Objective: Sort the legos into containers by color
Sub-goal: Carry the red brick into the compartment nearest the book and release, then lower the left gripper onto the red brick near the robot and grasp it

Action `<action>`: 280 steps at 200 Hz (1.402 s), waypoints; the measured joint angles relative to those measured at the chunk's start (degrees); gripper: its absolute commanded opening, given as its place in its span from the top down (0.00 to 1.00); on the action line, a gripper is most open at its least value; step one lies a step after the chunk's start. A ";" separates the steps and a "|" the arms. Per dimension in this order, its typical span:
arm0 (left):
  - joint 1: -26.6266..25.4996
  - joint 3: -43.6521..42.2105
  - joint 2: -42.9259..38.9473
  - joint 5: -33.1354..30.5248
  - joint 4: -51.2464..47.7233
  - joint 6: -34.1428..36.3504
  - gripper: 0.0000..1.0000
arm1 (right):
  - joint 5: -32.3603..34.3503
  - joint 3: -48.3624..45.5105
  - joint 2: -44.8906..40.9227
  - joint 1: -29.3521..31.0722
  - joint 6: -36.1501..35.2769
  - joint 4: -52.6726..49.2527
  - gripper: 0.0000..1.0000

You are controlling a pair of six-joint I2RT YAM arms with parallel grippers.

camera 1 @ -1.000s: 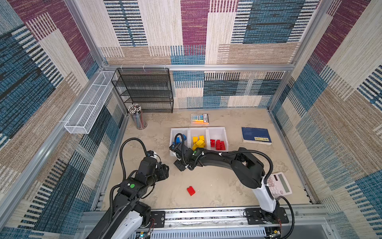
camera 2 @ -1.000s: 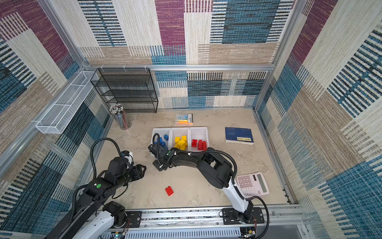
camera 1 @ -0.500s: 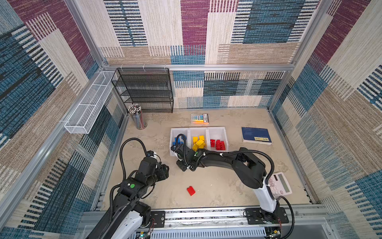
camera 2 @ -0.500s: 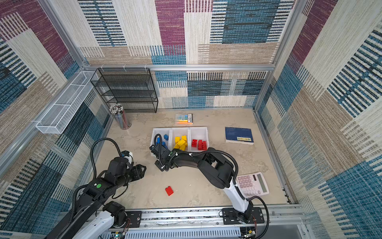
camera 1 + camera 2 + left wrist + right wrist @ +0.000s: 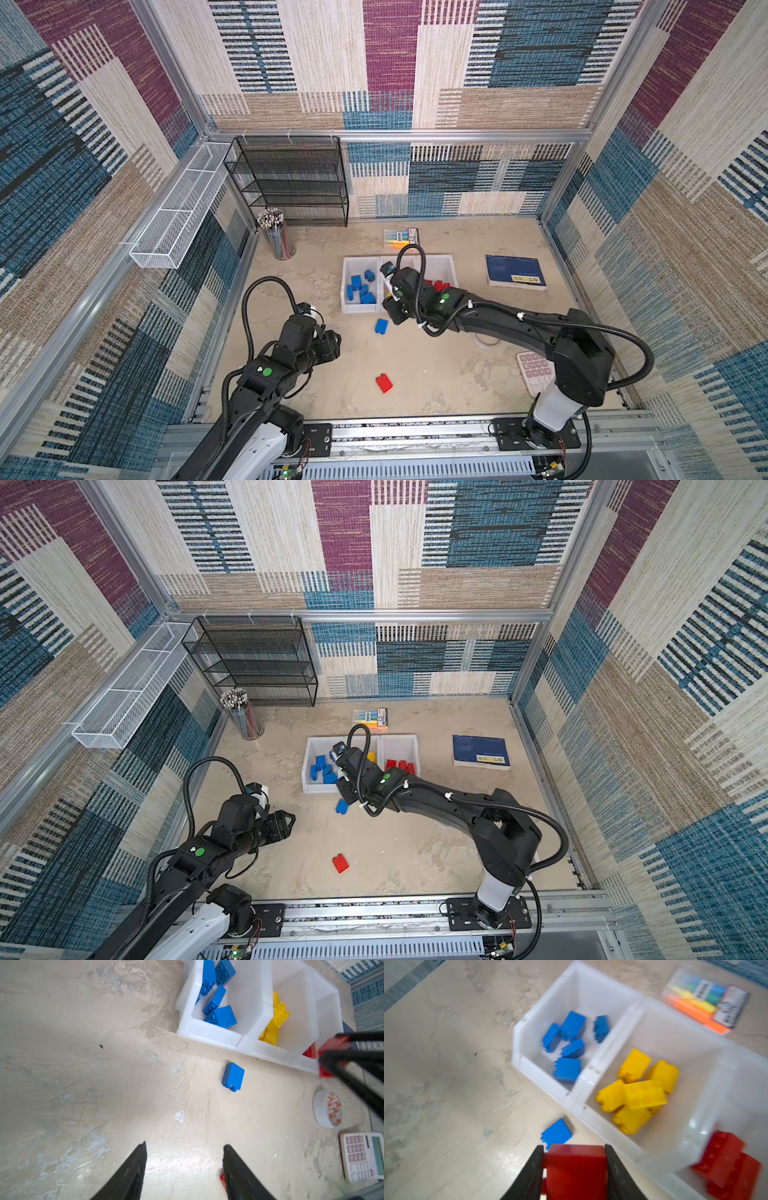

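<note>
My right gripper is shut on a red lego, raised well above the table at the front edge of the containers. In both top views it hangs by the middle bin's front lip. The three joined white bins hold blue legos, yellow legos and red legos. A loose blue lego lies on the table just before the bins. A loose red lego lies nearer the front rail. My left gripper is open and empty, low over bare table at the left.
Behind the bins lies a highlighter pack; a blue book sits to their right. A calculator and a tape roll lie under my right arm. A pencil cup and a black rack stand back left.
My right gripper has shut on a red lego and moved right, from before the blue bin toward the middle bin. The loose blue lego now shows. My left arm has not moved.
</note>
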 measured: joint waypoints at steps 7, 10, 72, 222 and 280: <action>0.00 0.00 0.15 0.07 0.02 0.00 0.38 | 0.76 -1.03 -1.20 -2.47 0.57 -0.02 0.67; 0.00 0.00 0.20 0.28 0.02 0.00 0.39 | 0.92 -1.40 -1.57 -3.30 0.68 0.00 0.67; -1.11 -0.74 0.90 3.48 0.09 0.00 0.39 | 0.61 -3.91 2.29 -16.85 1.68 2.12 0.64; -17.73 -0.92 10.64 3.91 1.36 0.52 0.39 | -2.73 -5.77 -5.33 -18.47 5.55 3.02 0.29; -27.50 3.23 23.56 2.23 3.98 4.20 0.39 | -2.64 -12.98 -12.39 -18.47 8.39 2.91 0.29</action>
